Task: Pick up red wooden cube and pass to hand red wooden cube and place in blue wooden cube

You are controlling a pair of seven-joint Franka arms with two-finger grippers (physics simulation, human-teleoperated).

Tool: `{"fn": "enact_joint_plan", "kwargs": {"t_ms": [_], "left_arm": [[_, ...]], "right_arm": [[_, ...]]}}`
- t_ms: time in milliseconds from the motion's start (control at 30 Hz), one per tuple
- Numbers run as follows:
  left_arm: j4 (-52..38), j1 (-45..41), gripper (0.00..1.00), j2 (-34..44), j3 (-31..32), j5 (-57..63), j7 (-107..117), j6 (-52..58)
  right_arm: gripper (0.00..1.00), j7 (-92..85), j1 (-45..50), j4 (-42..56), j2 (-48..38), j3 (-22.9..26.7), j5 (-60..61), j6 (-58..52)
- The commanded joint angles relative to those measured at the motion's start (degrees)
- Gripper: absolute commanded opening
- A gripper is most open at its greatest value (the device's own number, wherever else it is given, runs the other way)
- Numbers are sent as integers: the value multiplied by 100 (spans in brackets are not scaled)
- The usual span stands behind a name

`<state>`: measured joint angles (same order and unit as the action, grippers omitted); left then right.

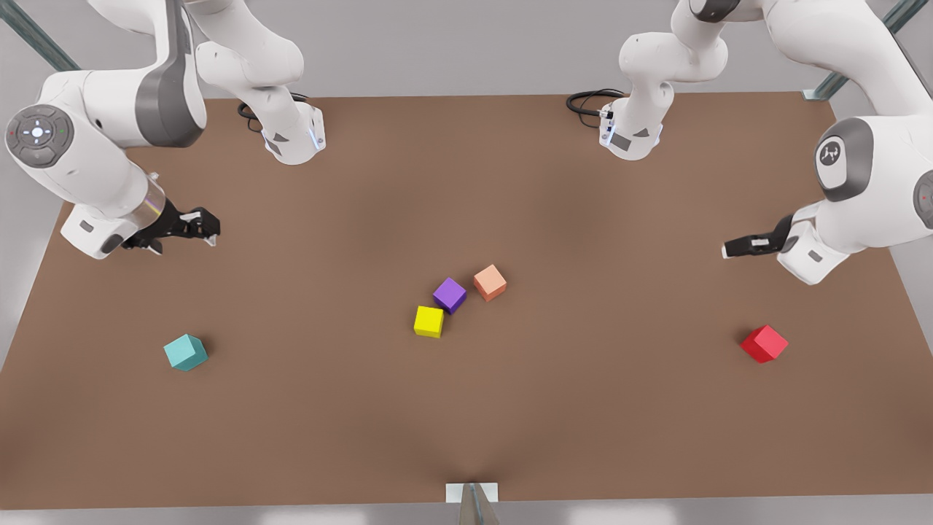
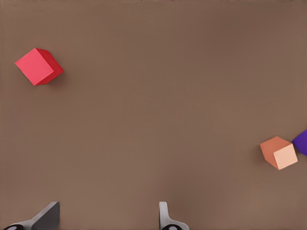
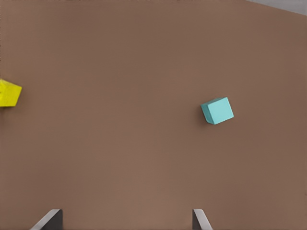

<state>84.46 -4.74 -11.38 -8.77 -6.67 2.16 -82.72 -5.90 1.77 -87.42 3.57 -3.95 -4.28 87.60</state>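
The red wooden cube [image 1: 764, 343] lies on the table at the front view's right; it also shows in the left wrist view [image 2: 38, 66]. My left gripper [image 1: 729, 249] hovers above and behind it, open and empty [image 2: 108, 218]. The blue wooden cube [image 1: 185, 352], teal in colour, rests at the front view's left and appears in the right wrist view [image 3: 217, 110]. My right gripper [image 1: 210, 231] hangs above and behind that cube, open with nothing between its fingers [image 3: 125, 219].
A purple cube [image 1: 450, 294], a salmon-orange cube [image 1: 490, 282] and a yellow cube [image 1: 428, 321] cluster at the middle of the brown table [image 1: 466, 423]. Both arm bases [image 1: 293, 135] stand at the table's far edge.
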Motion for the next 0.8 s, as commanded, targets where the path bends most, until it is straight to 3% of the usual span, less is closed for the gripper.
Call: {"fn": "enact_joint_plan", "kwargs": {"t_ms": [0, 100, 200, 267, 500, 767], "left_arm": [[0, 0, 100, 5, -1, -1, 110, -236], [-87, 17, 100, -275, -36, -9, 127, -254], [-1670, 597, 100, -2087, -309, -326, 136, -446], [-1661, 746, 100, -2526, -327, -308, 364, -1070], [96, 1090, 100, -2755, -538, -440, 1990, -3936], [519, 1265, 100, -2896, -652, -537, 2131, -4630]], "right_arm": [[100, -456, -54, -3, 4, 0, -12, 196], [100, -456, -54, -3, 39, -9, -12, 214], [100, -456, -54, -74, 39, -9, -20, 240], [100, -456, -54, -117, 39, -9, -21, 240], [100, -456, -45, -179, 21, -9, -21, 232], [100, -456, -19, -249, 65, -18, -64, 267]]}}
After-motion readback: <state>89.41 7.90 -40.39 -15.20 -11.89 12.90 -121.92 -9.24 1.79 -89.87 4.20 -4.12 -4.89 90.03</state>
